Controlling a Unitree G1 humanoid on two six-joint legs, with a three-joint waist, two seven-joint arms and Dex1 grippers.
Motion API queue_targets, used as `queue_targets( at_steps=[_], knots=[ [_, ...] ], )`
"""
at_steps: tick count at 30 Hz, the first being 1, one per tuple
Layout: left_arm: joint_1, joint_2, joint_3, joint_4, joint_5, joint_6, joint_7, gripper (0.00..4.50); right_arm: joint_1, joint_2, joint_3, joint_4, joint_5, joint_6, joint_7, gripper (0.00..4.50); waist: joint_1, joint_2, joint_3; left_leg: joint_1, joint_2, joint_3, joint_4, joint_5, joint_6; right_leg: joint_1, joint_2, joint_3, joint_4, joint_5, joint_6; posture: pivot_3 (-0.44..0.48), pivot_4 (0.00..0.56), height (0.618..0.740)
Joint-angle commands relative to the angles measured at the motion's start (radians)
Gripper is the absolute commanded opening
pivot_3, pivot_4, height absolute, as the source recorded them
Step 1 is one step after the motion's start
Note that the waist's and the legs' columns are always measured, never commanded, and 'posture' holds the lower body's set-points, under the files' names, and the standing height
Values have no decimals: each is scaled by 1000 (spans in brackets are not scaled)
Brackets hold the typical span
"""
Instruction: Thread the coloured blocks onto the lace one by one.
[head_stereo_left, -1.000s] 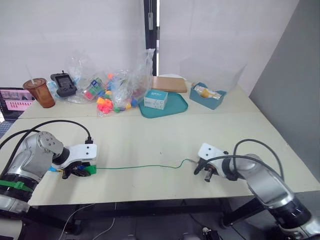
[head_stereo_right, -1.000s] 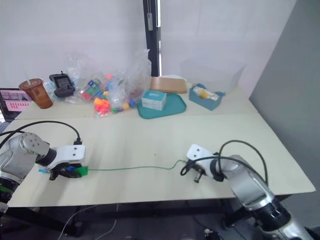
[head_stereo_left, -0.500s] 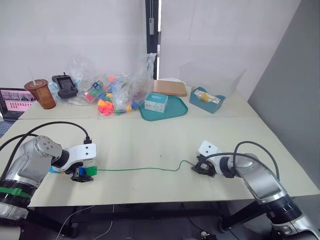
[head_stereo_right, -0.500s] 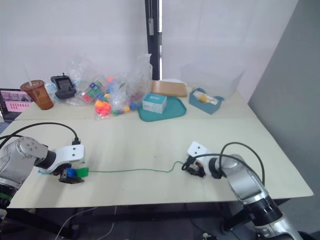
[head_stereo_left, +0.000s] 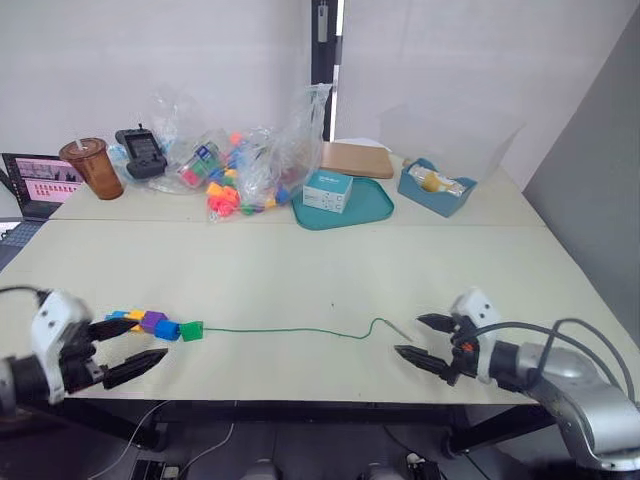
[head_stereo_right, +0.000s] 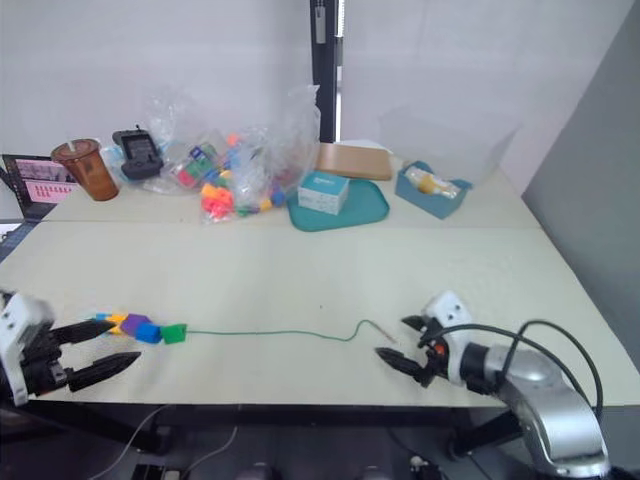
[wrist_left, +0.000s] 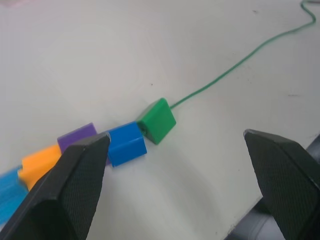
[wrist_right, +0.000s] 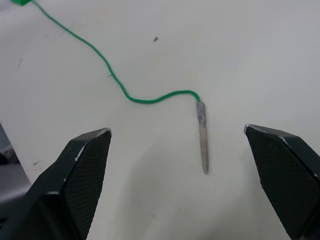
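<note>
The coloured blocks lie in a row on the table at the left: light blue (wrist_left: 7, 187), orange (wrist_left: 40, 162), purple (wrist_left: 77, 136), dark blue (wrist_left: 126, 143) and green (wrist_left: 157, 120). The green lace (head_stereo_left: 290, 330) runs from the green block (head_stereo_left: 191, 330) rightward across the table. Its stiff grey tip (wrist_right: 202, 137) rests flat on the table. My left gripper (head_stereo_left: 152, 338) is open just in front of the blocks, touching none. My right gripper (head_stereo_left: 407, 334) is open too, with the lace tip lying loose between its fingers.
Along the back of the table stand a cup (head_stereo_left: 92, 168), a black device (head_stereo_left: 138, 152), a clear bag of toys (head_stereo_left: 235, 170), a teal tray (head_stereo_left: 365, 205) with a small box (head_stereo_left: 327, 190), a wooden board (head_stereo_left: 355, 158) and a blue box (head_stereo_left: 435, 188). A laptop (head_stereo_left: 40, 180) is far left.
Both grippers have opened and drawn back toward the table's front edge. The left one has let go of the blocks, the right one of the lace tip. The camera has shifted.
</note>
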Motion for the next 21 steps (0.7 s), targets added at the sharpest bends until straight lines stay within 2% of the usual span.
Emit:
queue_targets(
  at_steps=[1,7,13,21],
  knots=[
    [61,-23,86,93,-29,-175,16,4500,62,7,-108,45,17,-78,-31,4480,3,-2,0,1,0,0,0,0,-1,1,0,0,0,0,0,0,150,740],
    [90,-18,79,306,-51,-316,50,4500,149,-38,-176,194,29,-202,36,4480,3,-2,0,8,-1,0,-1,0,-1,8,-1,0,-2,0,0,0,150,740],
    [108,-12,20,342,-60,-375,76,4500,156,-88,-182,303,24,-293,80,4480,1,-2,0,9,-1,0,-2,0,-1,11,-1,0,-6,1,0,0,150,740],
    [125,-1,-9,363,-78,-407,104,4500,141,-93,-157,312,33,-301,85,4480,-2,-2,0,10,-1,1,-4,0,-1,12,-1,0,-7,1,0,0,150,740]
  ],
)
